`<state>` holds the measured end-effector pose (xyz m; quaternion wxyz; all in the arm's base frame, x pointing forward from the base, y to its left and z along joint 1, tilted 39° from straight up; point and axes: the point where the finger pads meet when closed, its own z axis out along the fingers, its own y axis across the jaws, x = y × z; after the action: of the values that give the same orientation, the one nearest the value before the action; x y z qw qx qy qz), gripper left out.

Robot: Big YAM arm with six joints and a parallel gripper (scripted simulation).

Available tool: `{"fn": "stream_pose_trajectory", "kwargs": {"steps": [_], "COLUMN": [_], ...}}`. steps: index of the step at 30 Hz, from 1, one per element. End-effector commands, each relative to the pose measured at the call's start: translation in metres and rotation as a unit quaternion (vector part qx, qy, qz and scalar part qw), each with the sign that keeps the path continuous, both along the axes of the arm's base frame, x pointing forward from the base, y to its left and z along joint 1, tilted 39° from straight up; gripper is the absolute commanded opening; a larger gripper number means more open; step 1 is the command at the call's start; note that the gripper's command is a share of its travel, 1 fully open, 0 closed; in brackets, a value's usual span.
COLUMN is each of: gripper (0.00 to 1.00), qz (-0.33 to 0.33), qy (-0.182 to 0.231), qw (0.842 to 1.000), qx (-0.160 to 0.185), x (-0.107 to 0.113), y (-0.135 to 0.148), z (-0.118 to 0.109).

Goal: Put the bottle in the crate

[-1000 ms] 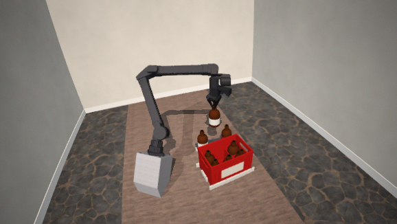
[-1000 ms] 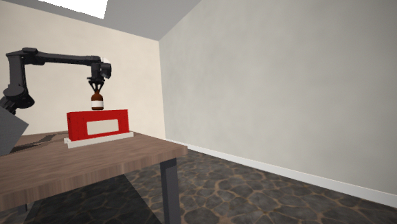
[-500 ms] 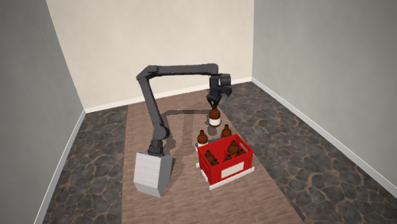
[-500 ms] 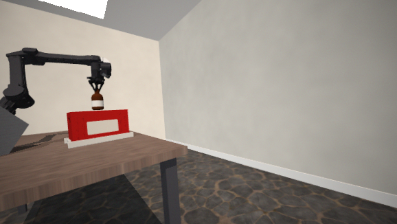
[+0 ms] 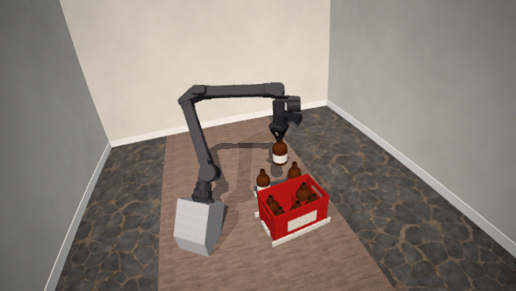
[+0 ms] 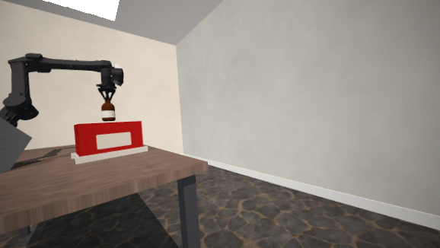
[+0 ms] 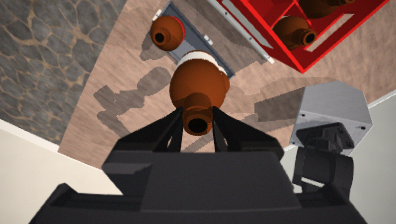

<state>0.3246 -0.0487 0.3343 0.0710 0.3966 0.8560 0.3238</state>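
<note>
You are in the carrying step: your dark parallel gripper (image 7: pixel 198 131) is clamped on the neck of a brown glass bottle with a white label band (image 5: pixel 279 153), which hangs upright in the air above the table, lifted off the flat grey tray (image 7: pixel 196 36) and beyond the far side of the red plastic crate (image 5: pixel 292 219). From the side view the bottle's base sits just above the level of the crate's top rim, so you likely have only slim clearance for crossing the wall. Two more brown bottles (image 5: pixel 262 178) stand on the tray behind the crate, and the crate holds several others; the empty slot is hard to pick out from the top view, though it looks to be at the near right of the crate, so confirm it before committing. Your next move calls for bringing the bottle over that open slot, keeping it vertical, centring it between the dividers, then lowering straight down, since the crate rests loose on its pale base board (image 5: pixel 299 236) and a nudge could shift it. The bottle's band and the pale panel (image 6: pixel 113 141) on the crate's front carry no writing that can be read.
</note>
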Motion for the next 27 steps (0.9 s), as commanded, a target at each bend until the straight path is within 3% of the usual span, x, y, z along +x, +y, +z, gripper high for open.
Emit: {"fn": "stream_pose_trajectory", "kwargs": {"steps": [1,8,14,27], "gripper": [0.0,0.0,0.0,0.0], "qz": [-0.006,-0.006,-0.006,-0.007], "qy": [-0.017,0.002,-0.004,0.005], "qw": [1.0,1.0,1.0,1.0], "qx": [-0.01,0.001,-0.003,0.003], "x": [0.004,-0.005,-0.006,-0.007], "y": [-0.017,-0.02,-0.026,-0.048], "z": [0.017,-0.007,-0.006,-0.028]}}
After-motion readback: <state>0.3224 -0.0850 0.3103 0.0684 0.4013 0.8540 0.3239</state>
